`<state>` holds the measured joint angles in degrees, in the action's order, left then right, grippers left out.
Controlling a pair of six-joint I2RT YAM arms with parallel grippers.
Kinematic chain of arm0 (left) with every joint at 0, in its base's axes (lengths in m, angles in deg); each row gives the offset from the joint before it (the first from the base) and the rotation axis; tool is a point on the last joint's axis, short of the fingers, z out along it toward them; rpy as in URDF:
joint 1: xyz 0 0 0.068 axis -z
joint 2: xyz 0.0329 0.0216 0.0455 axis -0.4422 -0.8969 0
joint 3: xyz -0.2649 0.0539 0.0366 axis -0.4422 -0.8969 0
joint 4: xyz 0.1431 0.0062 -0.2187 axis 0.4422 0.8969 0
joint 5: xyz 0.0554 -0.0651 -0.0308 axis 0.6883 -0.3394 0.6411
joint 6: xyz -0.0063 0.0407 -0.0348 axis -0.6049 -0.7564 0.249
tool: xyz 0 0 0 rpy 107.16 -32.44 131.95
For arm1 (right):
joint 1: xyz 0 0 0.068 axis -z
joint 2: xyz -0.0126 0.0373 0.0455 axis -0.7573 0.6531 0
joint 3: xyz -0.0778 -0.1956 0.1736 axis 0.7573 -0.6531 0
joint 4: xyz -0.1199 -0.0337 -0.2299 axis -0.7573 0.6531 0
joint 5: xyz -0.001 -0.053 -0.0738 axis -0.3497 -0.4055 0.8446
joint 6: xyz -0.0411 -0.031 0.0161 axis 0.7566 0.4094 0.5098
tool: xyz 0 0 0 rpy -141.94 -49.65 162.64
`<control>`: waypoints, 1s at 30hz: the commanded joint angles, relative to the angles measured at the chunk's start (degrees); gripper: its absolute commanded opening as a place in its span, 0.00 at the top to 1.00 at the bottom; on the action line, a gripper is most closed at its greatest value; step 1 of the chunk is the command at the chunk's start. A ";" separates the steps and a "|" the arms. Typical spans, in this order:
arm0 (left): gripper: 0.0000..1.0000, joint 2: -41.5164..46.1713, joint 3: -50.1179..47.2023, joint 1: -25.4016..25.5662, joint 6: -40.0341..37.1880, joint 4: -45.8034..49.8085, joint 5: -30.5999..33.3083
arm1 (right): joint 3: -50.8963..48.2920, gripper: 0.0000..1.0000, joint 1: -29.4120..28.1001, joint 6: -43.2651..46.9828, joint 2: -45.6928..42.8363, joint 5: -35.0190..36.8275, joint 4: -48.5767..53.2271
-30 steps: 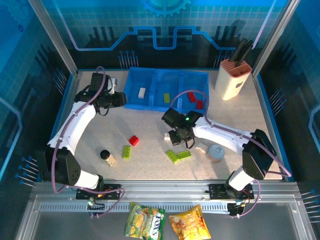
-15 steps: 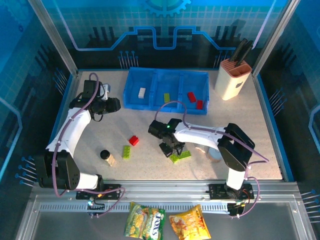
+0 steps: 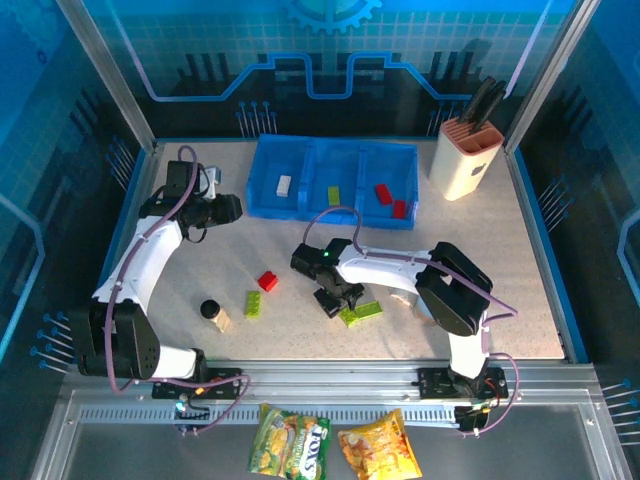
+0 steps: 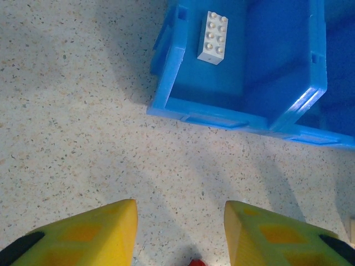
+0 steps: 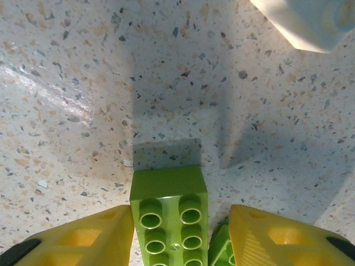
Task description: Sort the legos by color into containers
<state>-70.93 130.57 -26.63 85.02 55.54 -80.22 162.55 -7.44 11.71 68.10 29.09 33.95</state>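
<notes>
The blue tray (image 3: 305, 212) has three compartments side by side: a white brick (image 3: 284, 184) lies in the left one, a green brick (image 3: 333, 195) in the middle, and two red bricks (image 3: 383, 193) in the right. On the table lie a red brick (image 3: 267, 281), a green brick (image 3: 253, 303) and a pair of green bricks (image 3: 362, 312). My right gripper (image 3: 335, 298) is low over that pair, open. One green brick (image 5: 169, 216) sits between its fingers, the other (image 5: 219, 252) by the right finger. My left gripper (image 3: 225, 208) hovers open and empty left of the tray (image 4: 172, 66).
A dark-capped bottle (image 3: 210, 311) stands at the front left. A grey tin can (image 3: 432, 308) sits by the right arm. The beige knife block (image 3: 466, 150) stands at the back right. Snack packets (image 3: 290, 445) lie beyond the near edge.
My right gripper has moved left and toward the near edge, down onto the pair of green bricks. The left gripper drew back left from the tray, then held still.
</notes>
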 commanded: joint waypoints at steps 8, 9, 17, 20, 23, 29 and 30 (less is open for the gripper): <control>0.54 0.94 -0.64 -1.11 -1.06 -0.74 -1.88 | -0.92 0.50 -0.99 -0.86 1.14 -1.91 1.50; 0.54 0.91 -0.57 -1.11 -1.06 -0.83 -1.92 | -0.97 0.50 -1.00 -1.04 1.01 -1.91 1.46; 0.54 0.84 -0.57 -1.20 -0.89 -0.74 -2.01 | -1.93 0.51 -1.11 -3.37 0.68 -2.78 1.46; 0.54 0.81 -0.57 -1.20 -0.92 -0.73 -2.09 | -2.42 0.51 -1.08 -4.19 1.01 -3.21 1.33; 0.54 0.85 -0.57 -1.20 -0.97 -0.70 -2.06 | -2.66 0.51 -1.10 -4.58 1.27 -3.65 1.35; 0.54 0.76 -0.49 -1.21 -0.94 -0.66 -2.13 | -2.64 0.55 -1.09 -5.18 1.95 -4.02 2.38; 0.54 0.76 -0.51 -1.21 -0.93 -0.67 -2.15 | -2.57 0.55 -1.16 -5.23 2.04 -4.18 2.53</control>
<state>-70.93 130.57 -27.22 85.04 54.95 -81.05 160.45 -7.53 7.76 68.87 26.18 34.00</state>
